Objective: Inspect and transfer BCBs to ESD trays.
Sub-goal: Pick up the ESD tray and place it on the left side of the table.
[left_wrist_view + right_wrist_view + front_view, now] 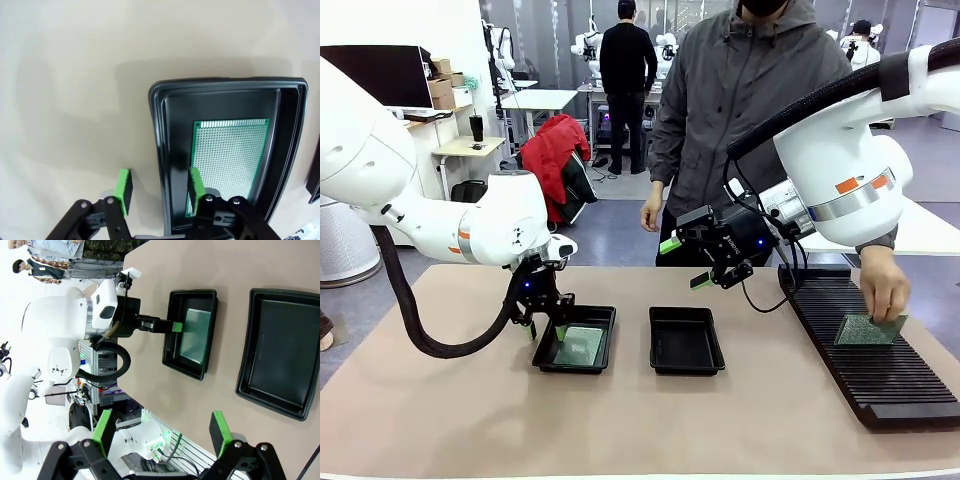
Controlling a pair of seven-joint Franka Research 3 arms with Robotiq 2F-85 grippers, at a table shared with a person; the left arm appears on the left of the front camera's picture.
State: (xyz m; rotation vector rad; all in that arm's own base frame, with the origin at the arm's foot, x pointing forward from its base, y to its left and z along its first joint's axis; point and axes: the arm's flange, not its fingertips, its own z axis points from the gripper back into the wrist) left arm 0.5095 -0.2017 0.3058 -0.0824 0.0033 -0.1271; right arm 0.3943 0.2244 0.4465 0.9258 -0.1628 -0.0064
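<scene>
You lose the circuit board's [230, 155] far left corner behind the left gripper [159, 175]. The person's hand [883, 285] covers another board's [868, 333] top.

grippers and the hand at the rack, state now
Left gripper: open, astride the tray wall.
Right gripper: open, empty.
Person's hand: holding a BCB at the rack.

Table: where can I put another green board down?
The middle tray is empty. The table is bare on the robot's side of both trays, and between middle tray and rack. Crowded: left tray holds a board, left fingers straddling its rim.
</scene>
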